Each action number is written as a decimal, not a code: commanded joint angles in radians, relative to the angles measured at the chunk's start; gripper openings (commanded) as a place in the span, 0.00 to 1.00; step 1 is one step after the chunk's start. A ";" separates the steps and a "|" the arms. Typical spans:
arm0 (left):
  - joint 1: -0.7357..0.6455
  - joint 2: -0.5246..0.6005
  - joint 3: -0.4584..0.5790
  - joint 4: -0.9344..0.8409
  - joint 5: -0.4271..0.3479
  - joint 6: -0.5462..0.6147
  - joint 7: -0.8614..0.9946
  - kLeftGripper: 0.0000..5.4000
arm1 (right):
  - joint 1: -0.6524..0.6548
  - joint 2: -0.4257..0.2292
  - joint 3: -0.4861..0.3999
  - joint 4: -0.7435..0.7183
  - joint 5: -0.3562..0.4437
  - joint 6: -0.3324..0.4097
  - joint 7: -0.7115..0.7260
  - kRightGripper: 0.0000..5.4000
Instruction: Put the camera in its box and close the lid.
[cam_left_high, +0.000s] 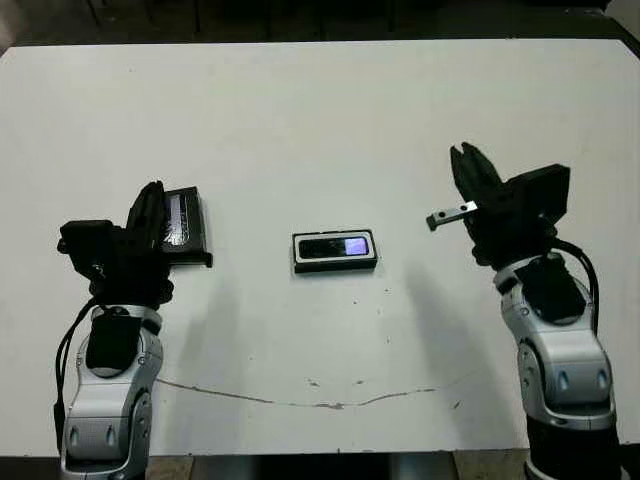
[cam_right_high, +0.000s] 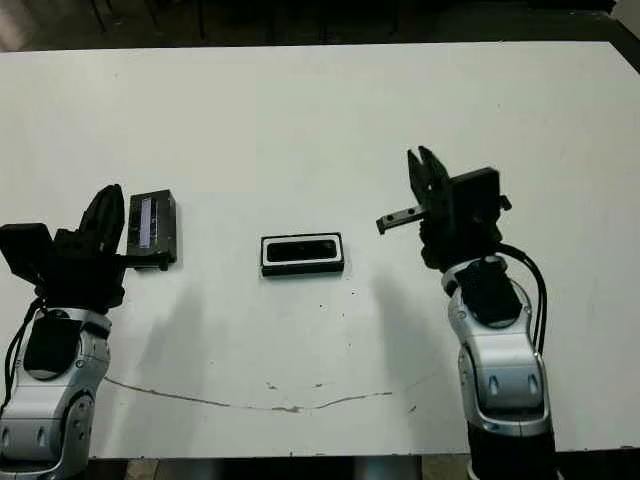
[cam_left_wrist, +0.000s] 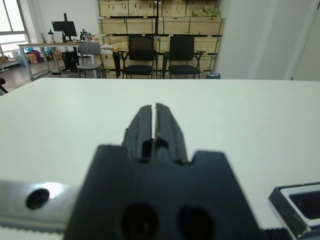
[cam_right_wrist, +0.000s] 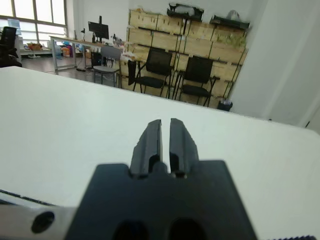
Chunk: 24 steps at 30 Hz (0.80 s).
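The box (cam_left_high: 336, 267), a shallow black tray with white lining, sits at the table's middle. The slim black camera (cam_left_high: 330, 248) lies flat inside it, its pale bluish patch toward the right end. The lid (cam_left_high: 186, 220), a flat black panel with a glossy silvery strip, lies on the table well to the box's left. My left gripper (cam_left_high: 152, 192) is shut and empty, just left of the lid. In the left wrist view its fingers (cam_left_wrist: 142, 125) press together, and the box's corner (cam_left_wrist: 295, 202) shows beside them. My right gripper (cam_left_high: 466, 153) is shut and empty, raised well to the right of the box.
A thin dark scratch (cam_left_high: 300, 401) runs across the white table (cam_left_high: 320, 120) near its front edge. A grey metal bracket (cam_left_high: 450, 214) sticks out from my right wrist toward the box. Black chairs (cam_left_wrist: 155, 55) and stacked crates stand beyond the far edge.
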 joint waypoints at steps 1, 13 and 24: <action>0.017 0.007 0.003 -0.002 0.014 0.021 0.010 0.00 | -0.010 -0.008 -0.009 0.031 0.021 0.048 -0.002 0.00; 0.028 -0.032 -0.010 -0.030 0.046 0.095 0.086 0.00 | -0.020 -0.003 -0.013 0.086 0.035 0.003 -0.030 0.00; 0.016 -0.004 -0.118 -0.089 0.204 0.300 0.114 0.28 | -0.019 -0.023 -0.007 0.087 0.039 0.000 -0.007 0.00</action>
